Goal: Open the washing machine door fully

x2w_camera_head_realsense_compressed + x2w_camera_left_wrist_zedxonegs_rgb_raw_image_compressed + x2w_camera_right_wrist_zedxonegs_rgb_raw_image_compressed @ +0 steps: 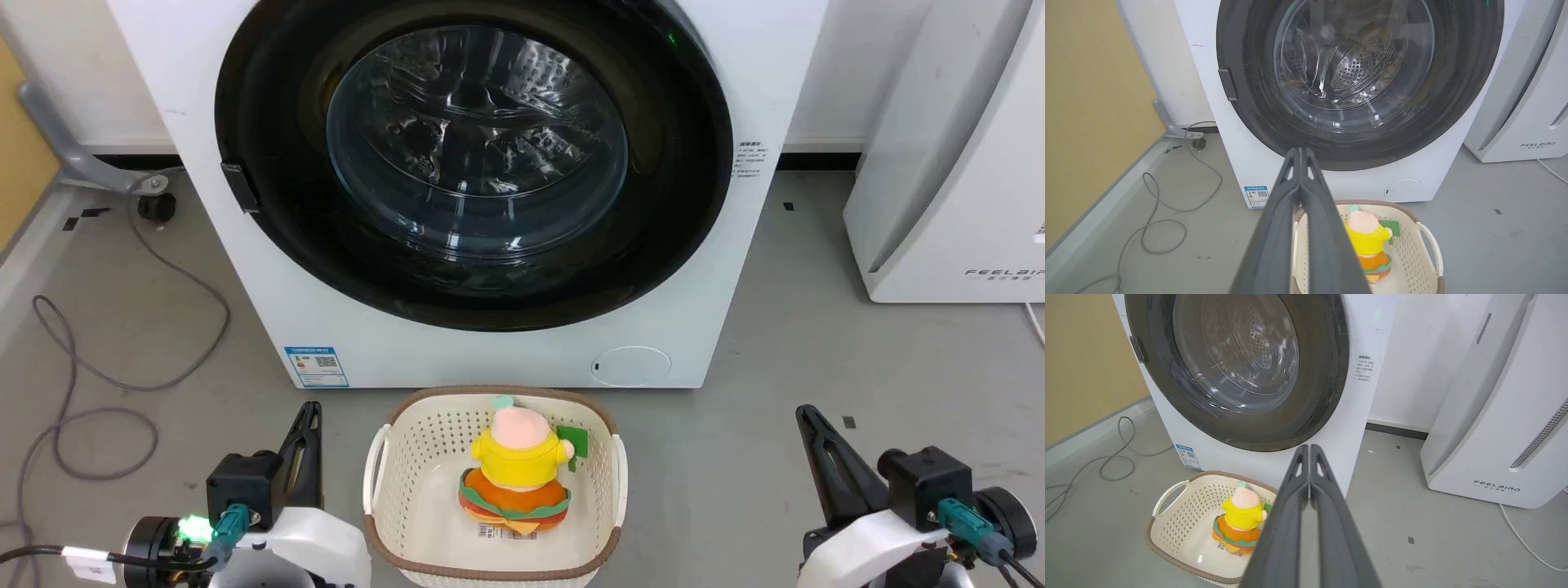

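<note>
Bright, even indoor light; glare streaks the washing machine door (473, 155), wrist views curve at edges, shadows soft.

1. The washer (735, 310) is a white boxy front-loader standing upright just behind the basket (490, 392), its front facing it.
2. The door (478, 147) is a glossy black disc, nearly washer-wide, with a bulging clear glass window at its centre. It sits above and behind the basket.
3. The door is shut, flush against the front. A perforated steel drum (1355, 69) shows through the glass.
4. A dark tab (239, 186) sits on the door's left rim, up and left of the basket.
5. Low on the front, a blue sticker (317, 367) lies left of the basket and a round cap (630, 366) sits behind its right rear corner.
</note>
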`<state>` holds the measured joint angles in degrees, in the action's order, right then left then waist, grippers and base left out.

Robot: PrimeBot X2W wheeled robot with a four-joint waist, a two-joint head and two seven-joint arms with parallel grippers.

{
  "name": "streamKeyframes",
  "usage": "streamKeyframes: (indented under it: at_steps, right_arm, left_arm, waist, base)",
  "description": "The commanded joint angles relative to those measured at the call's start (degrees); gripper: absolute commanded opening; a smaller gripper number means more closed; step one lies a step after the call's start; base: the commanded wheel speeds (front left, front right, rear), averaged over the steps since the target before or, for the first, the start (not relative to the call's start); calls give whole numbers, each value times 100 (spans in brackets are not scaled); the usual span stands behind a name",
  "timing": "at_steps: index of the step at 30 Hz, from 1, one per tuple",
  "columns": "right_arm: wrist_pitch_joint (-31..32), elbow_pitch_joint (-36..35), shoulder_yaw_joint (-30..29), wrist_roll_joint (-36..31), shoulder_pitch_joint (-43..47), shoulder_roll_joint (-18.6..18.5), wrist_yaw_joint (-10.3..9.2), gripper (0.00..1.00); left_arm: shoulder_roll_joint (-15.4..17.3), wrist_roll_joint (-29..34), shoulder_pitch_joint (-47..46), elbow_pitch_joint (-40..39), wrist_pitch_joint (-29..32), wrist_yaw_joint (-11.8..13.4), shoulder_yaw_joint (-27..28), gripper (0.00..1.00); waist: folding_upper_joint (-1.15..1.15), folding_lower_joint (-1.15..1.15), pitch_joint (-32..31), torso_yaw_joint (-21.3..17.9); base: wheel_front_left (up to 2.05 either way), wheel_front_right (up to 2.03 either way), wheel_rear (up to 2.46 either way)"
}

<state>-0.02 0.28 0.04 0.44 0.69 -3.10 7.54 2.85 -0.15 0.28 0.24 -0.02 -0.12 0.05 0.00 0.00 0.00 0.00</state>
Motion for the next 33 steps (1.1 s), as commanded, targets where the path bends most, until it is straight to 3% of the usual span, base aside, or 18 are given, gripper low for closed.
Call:
streamKeyframes:
  at_steps: [1,30,31,33]
  right_arm:
    - [2,-28,-4,-44,-69,23,-5,0]
    - [2,-28,-4,-44,-69,23,-5,0]
    - [2,-28,-4,-44,-69,23,-5,100]
    - [0,3,2,3,2,-1,0,100]
  left_arm:
    - [3,15,-28,-24,2,12,-5,0]
    - [3,15,-28,-24,2,12,-5,0]
    - [3,15,-28,-24,2,12,-5,100]
    - [0,-1,0,3,0,-1,4,100]
  waist:
    - [0,0,0,0]
    - [0,0,0,0]
    - [0,0,0,0]
    - [0,0,0,0]
  base:
    - [0,0,0]
    - [0,0,0]
    - [0,0,0]
    - [0,0,0]
